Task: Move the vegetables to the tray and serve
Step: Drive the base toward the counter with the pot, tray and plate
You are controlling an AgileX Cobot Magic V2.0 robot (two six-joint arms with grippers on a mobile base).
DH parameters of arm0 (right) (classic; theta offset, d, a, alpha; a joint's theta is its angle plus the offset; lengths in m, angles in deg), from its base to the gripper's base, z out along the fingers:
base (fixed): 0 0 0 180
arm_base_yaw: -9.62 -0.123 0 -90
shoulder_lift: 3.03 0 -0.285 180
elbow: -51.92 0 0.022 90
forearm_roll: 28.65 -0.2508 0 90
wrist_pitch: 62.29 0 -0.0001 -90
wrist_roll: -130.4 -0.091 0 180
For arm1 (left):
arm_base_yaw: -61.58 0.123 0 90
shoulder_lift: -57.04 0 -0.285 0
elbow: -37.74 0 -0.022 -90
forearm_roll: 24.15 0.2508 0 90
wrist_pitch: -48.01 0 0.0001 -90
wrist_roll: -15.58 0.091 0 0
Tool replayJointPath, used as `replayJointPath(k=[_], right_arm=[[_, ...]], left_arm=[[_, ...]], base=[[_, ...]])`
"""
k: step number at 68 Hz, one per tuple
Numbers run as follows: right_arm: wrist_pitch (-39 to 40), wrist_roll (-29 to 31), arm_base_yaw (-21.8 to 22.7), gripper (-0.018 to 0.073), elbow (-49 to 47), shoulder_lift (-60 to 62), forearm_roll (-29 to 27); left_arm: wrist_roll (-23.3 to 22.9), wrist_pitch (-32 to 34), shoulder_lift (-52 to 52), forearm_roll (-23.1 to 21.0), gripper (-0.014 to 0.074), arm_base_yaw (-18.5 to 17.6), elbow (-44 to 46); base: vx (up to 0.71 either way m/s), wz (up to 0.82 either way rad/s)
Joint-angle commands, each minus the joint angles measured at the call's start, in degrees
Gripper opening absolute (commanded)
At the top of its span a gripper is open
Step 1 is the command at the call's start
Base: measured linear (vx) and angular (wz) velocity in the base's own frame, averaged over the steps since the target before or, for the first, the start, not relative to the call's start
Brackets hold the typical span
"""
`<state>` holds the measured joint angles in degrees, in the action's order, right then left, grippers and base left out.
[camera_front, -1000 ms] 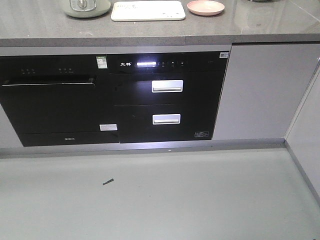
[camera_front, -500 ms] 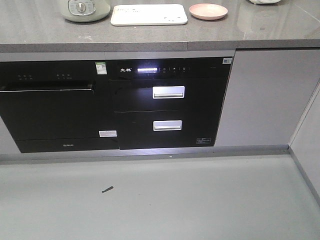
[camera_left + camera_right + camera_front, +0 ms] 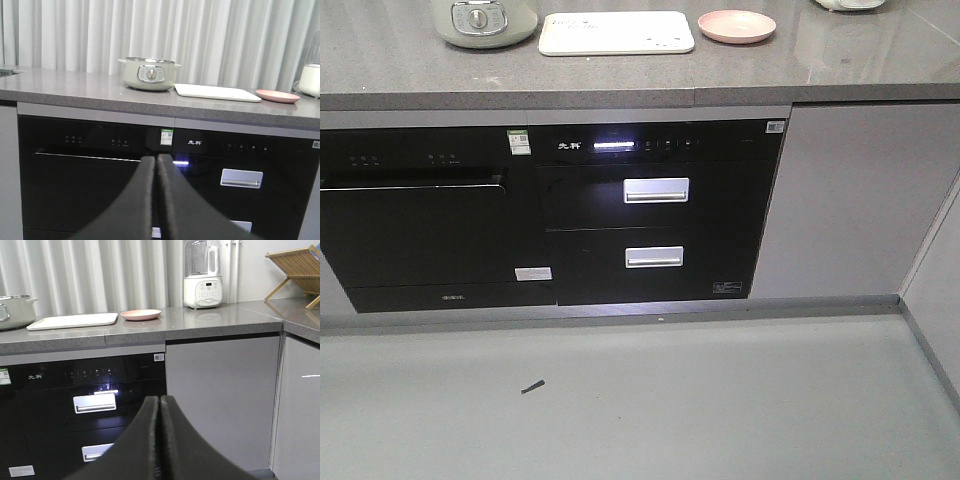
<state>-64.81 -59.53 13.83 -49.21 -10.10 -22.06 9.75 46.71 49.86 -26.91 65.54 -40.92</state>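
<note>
While your two grippers pointed at the black drawers [image 3: 655,215] under the counter [image 3: 410,60], your left gripper [image 3: 156,159] had its two dark fingers pressed flat together with nothing between them. Your right gripper [image 3: 160,400] was pressed together the same way and held nothing. The tray [image 3: 616,33] lay flat on the grey counter, between the pale green cooking pot [image 3: 485,20] and the pink plate [image 3: 736,25]. The plate sat just beside the tray and did not touch it. A white blender [image 3: 202,275] stood further along the counter.
</note>
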Motion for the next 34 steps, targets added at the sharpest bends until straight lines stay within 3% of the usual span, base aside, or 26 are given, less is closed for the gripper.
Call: replayJointPath(k=[1, 34], right_arm=[[3.9, 0.3, 0.3, -0.0004, 0.3, 0.0, 0.2], [3.9, 0.3, 0.3, -0.0004, 0.3, 0.0, 0.2]], left_arm=[[-0.6, 4.0, -0.3, 0.0, -0.0006, -0.2, -0.5], [-0.6, 4.0, -0.3, 0.0, -0.0006, -0.2, -0.5]], base=[[0.04, 0.0], [0.06, -0.03]])
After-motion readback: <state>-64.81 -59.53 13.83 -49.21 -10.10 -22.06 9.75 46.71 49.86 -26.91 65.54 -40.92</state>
